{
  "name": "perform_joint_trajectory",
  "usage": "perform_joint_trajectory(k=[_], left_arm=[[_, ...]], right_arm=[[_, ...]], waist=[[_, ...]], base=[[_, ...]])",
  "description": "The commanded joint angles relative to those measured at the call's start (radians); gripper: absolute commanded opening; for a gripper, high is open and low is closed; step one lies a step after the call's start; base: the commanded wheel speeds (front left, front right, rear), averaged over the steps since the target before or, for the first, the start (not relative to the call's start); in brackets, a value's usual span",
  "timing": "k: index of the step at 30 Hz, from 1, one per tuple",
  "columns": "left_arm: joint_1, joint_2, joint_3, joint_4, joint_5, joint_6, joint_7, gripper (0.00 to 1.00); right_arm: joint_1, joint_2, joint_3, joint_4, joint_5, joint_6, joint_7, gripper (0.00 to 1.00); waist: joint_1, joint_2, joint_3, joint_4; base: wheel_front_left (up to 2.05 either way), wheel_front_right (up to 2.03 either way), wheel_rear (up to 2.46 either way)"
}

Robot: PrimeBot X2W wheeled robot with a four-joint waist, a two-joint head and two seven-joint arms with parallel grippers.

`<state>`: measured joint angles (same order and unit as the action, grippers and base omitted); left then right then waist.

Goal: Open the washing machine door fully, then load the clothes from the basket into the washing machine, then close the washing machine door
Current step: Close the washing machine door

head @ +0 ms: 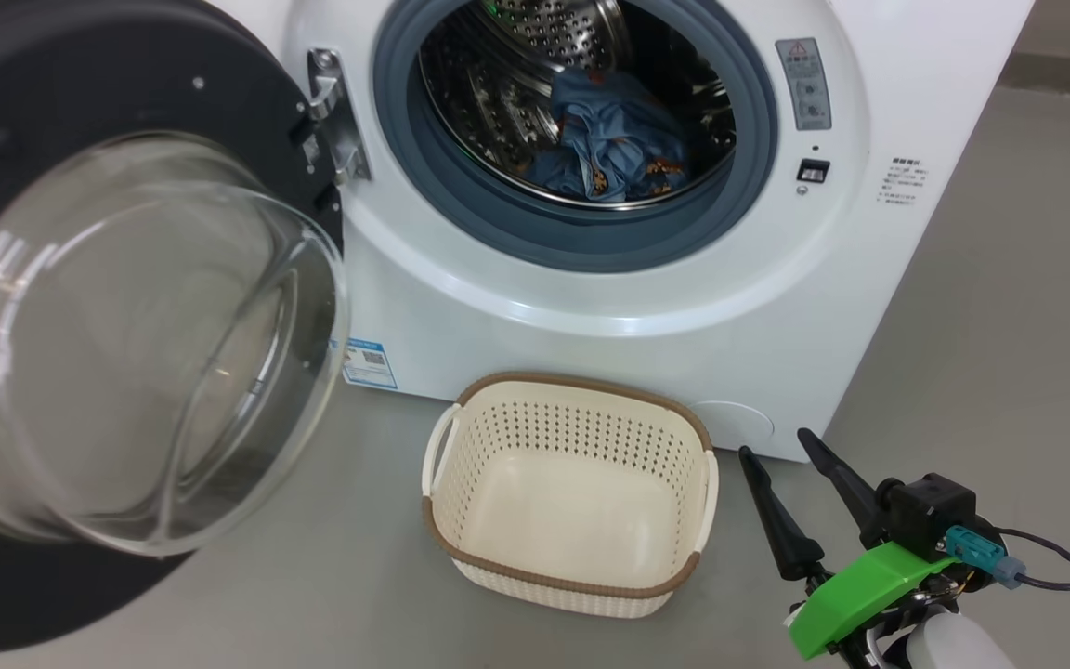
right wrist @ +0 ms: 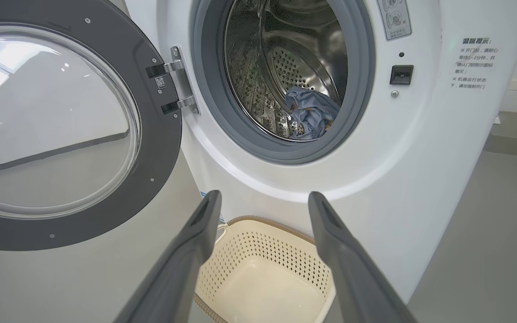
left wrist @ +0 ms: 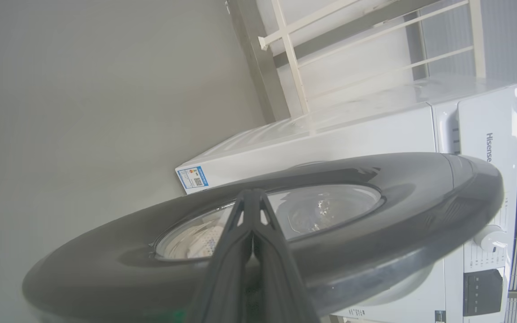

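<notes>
My right gripper (head: 774,442) hangs low, fingers spread wide, holding nothing. My left gripper (left wrist: 251,194) has its fingers pressed together on nothing, before the outer face of the washing machine door (head: 52,74), which is swung wide. The basket (head: 581,437) sits on the floor (head: 1009,325) just before the washing machine (head: 591,344). Deepest in, the clothes (head: 609,139) lie bunched in the drum (head: 498,93).

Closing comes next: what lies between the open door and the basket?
Bare grey floor separates the washing machine door from the basket, per the head view.
</notes>
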<state>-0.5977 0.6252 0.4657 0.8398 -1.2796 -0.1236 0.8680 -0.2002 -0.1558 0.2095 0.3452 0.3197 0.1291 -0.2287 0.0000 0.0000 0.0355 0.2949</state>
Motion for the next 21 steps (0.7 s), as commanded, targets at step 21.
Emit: perform_joint_trajectory(k=[21], left_arm=[[0.315,-0.202,-0.064,-0.775,-0.167,0.166,0.315,0.0]], right_arm=[[0.02,0.029,0.006,-0.004,0.038,0.002,-0.033,1.0]], waist=[[0.0,0.0,-0.06,0.0]], base=[[0.0,0.0,0.0]])
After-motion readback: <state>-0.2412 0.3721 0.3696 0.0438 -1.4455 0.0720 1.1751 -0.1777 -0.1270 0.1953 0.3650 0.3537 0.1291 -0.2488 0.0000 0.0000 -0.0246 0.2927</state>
